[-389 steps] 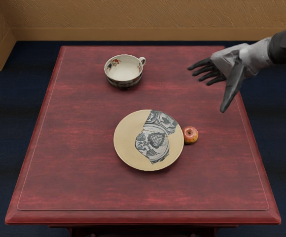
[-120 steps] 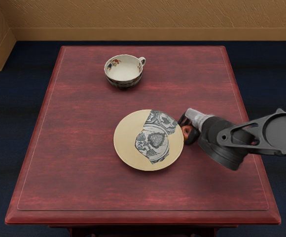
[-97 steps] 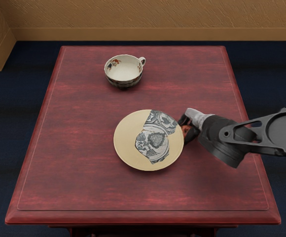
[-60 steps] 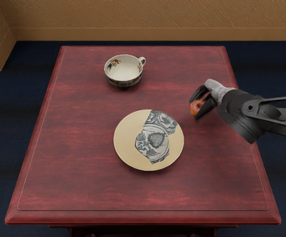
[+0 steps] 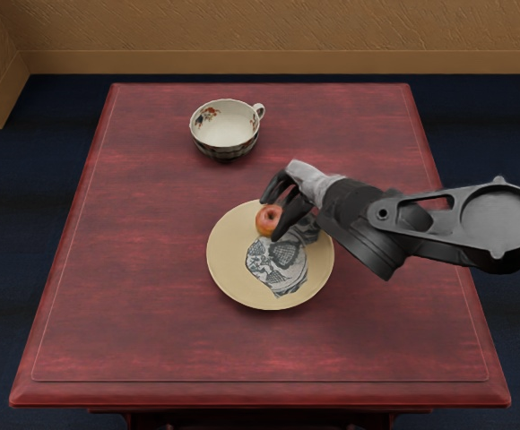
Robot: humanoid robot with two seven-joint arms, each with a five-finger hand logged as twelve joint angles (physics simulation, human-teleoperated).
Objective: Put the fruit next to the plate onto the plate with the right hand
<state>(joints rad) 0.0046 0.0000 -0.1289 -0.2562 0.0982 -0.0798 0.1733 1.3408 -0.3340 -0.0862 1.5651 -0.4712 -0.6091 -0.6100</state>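
Fruit (image 5: 268, 219) is hanging gripped in the right hand (image 5: 290, 195) over the far part of the plate (image 5: 229, 262), so carrying is looking done, while lowering and releasing it are awaiting their turn.

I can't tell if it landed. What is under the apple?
The plate lies under the apple, which the right hand grips over the plate's far part. The fingers cover the apple's underside, so whether it touches the plate cannot be seen.
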